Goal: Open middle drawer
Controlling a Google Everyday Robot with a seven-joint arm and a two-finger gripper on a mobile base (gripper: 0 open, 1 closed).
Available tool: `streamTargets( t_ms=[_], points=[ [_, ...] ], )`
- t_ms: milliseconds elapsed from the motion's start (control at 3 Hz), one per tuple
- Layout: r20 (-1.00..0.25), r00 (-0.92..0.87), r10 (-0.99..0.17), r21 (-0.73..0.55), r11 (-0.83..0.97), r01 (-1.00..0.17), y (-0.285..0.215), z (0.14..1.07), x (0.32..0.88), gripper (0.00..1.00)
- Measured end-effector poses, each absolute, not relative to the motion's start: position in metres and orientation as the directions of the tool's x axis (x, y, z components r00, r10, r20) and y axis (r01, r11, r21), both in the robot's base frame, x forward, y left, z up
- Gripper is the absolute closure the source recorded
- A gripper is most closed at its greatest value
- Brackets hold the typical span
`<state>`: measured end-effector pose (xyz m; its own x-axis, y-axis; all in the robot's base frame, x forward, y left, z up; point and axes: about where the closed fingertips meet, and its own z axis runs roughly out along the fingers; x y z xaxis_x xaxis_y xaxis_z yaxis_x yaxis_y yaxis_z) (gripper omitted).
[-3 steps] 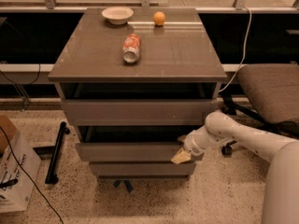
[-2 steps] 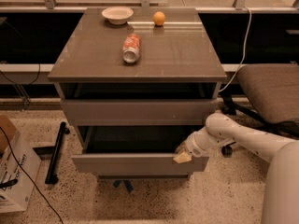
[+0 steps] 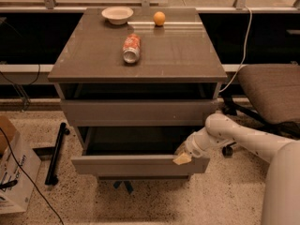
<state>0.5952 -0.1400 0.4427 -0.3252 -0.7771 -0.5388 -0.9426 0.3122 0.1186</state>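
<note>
The grey-brown cabinet has three drawers. The middle drawer [image 3: 136, 165] stands pulled out toward me, its dark inside showing above its flat front. The upper drawer [image 3: 138, 111] is in its place above it. The lowest drawer is hidden under the pulled-out middle one. My gripper [image 3: 183, 157] is at the right end of the middle drawer's top edge, on the end of the white arm [image 3: 234, 135] that reaches in from the right.
On the cabinet top [image 3: 173, 55] lie a red can [image 3: 131, 48] on its side, a white bowl [image 3: 117, 15] and an orange [image 3: 159, 18]. An office chair [image 3: 272, 90] stands at the right. A cardboard box [image 3: 14, 172] and a black bar [image 3: 56, 151] lie on the floor at the left.
The middle drawer has slid out toward me. My gripper has stayed nearly in place.
</note>
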Motion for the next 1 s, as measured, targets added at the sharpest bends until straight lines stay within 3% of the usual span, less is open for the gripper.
streamTargets(
  t_ms=[1000],
  points=[
    [-0.438,-0.341,-0.832,0.171,0.296,-0.940,-0.132,0.418,0.577,0.00]
  ],
)
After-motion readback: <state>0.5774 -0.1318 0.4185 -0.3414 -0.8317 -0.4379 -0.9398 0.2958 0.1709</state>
